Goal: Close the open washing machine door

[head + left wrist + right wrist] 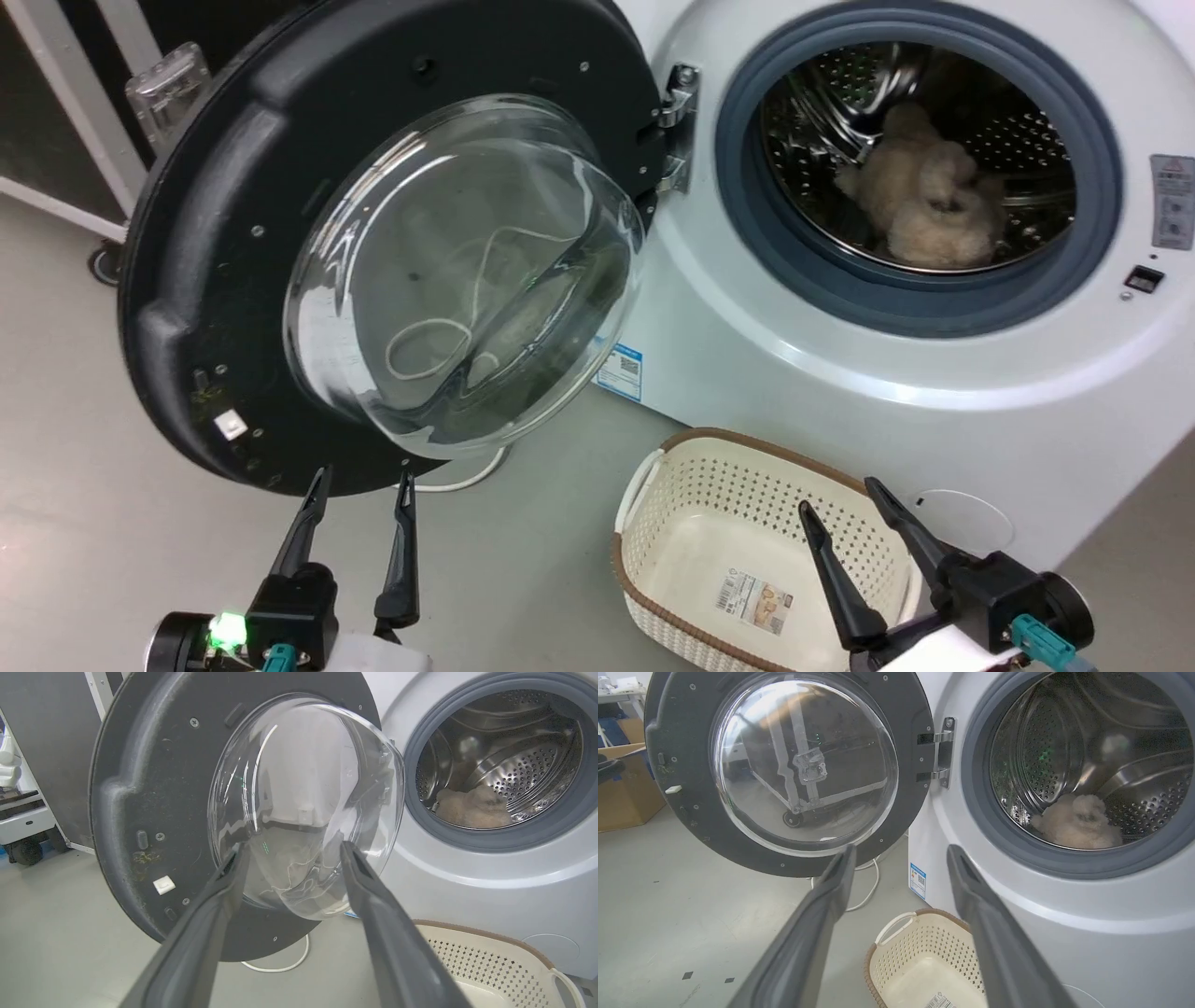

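Observation:
The washing machine door (224, 233) (154, 788) (682, 756) is swung wide open to the left on its hinge (677, 126), its black inner face and bulging glass bowl (467, 280) turned toward me. The white washing machine (840, 355) (1064, 933) stands at the right with its steel drum (934, 140) exposed and a beige fluffy item (934, 201) inside. My left gripper (362, 476) (292, 847) is open, fingertips just below the door's lower rim. My right gripper (838, 493) (901, 851) is open above the basket, empty.
A cream perforated basket (672, 485) (896, 942) sits on the grey floor in front of the machine. A white cable (868, 891) lies on the floor beneath the door. A dark wheeled cabinet (51, 765) and a cardboard box (626, 788) stand to the left.

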Available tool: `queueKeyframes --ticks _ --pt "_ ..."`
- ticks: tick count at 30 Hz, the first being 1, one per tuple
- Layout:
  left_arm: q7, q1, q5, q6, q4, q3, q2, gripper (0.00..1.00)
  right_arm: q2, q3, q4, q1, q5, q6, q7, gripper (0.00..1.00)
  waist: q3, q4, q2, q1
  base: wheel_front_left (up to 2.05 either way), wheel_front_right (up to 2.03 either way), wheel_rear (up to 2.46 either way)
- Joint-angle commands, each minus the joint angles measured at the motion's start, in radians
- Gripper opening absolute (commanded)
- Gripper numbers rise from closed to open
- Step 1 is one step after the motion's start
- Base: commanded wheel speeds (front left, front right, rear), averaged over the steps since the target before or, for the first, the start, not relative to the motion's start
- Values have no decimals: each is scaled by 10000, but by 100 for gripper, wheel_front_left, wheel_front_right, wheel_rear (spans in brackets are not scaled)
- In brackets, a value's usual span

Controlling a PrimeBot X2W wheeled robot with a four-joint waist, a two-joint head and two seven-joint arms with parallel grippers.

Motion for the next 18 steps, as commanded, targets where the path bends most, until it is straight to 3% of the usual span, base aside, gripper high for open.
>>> queueKeyframes --ticks 1,14,15,16,17,18 --pt "-97 148 -68 64 -47 -25 36 100 -18 55 45 -59 76 6 -119 100 4 69 0 -1 0 0 0" --pt "-368 234 -114 133 -49 -135 131 100 -9 221 176 -14 213 7 -390 100 -19 598 0 -1 0 0 0" --pt "-389 246 -142 106 -18 -154 136 78 -7 235 185 -7 224 7 -411 100 -27 634 0 -1 0 0 0" --pt "-410 260 -173 70 25 -174 143 20 -6 247 195 2 236 7 -431 100 -38 668 0 -1 0 0 0" --pt "-431 272 -221 33 77 -185 143 0 -4 257 203 14 248 7 -452 100 -48 703 0 -1 0 0 0" --pt "-452 272 -252 6 110 -186 148 0 -2 260 207 29 259 7 -473 100 -55 740 0 -1 0 0 0"
